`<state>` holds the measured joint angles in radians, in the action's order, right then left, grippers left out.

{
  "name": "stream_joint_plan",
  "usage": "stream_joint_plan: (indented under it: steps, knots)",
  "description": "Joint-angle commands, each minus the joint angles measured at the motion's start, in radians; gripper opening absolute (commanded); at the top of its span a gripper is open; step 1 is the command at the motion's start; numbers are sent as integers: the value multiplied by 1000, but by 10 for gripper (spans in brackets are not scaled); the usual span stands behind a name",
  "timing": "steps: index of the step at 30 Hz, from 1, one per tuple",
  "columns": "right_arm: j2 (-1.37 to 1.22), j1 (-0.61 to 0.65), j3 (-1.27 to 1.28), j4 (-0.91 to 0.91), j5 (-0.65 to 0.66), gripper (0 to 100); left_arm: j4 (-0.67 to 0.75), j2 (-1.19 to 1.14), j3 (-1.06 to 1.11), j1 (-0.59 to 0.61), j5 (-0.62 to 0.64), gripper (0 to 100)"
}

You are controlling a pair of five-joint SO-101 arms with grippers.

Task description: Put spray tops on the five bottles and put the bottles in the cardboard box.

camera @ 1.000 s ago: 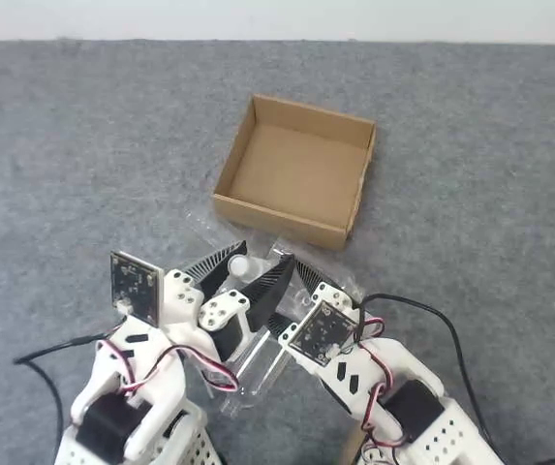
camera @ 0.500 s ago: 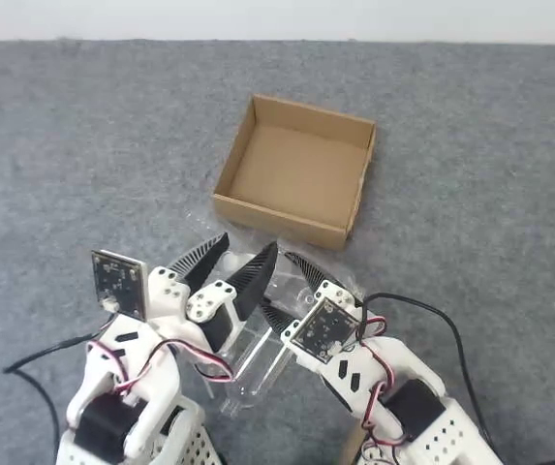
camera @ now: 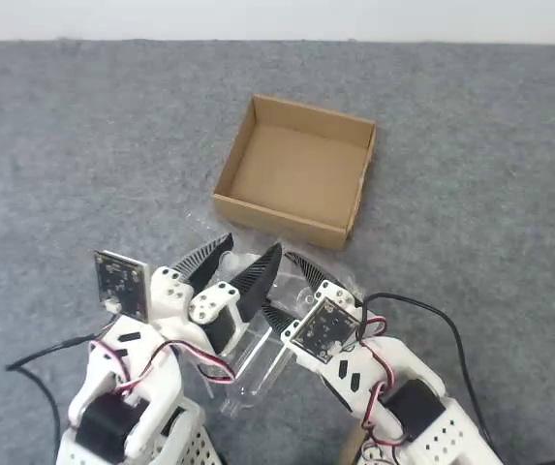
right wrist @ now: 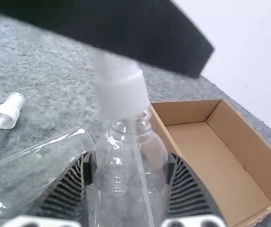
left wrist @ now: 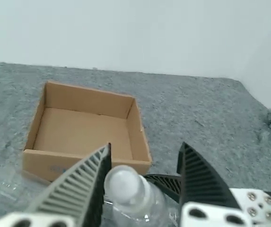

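My right gripper is shut on a clear bottle and holds it upright just in front of the cardboard box. A white spray top sits on the bottle's neck. My left gripper is open, with its fingers on either side of that top and a gap to each. One of its black fingers crosses above the bottle. The box is empty.
More clear bottles lie on the grey carpet between the arms, one close beside the held bottle. A loose white spray top with its tube lies on the carpet. Open carpet lies behind and beside the box.
My left gripper, which was already open a second ago, has shifted slightly to the left. The right gripper and its bottle have stayed in place.
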<state>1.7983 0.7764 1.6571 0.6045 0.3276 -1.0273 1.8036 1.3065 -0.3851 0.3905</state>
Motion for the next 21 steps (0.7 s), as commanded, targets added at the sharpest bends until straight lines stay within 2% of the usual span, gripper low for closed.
stream_joint_plan:
  steps: [1,7,10,15,21]
  knots:
    - [18,-1,26,12,12,6,75,17,27,-55,5,167]
    - [18,-1,26,12,12,6,97,17,38,-78,-66,32]
    - [18,-1,26,12,12,6,97,17,38,-98,-66,13]
    - [18,-1,26,12,12,6,97,17,31,-107,-66,21]
    - [18,-1,26,13,12,6,77,17,28,-103,-25,157]
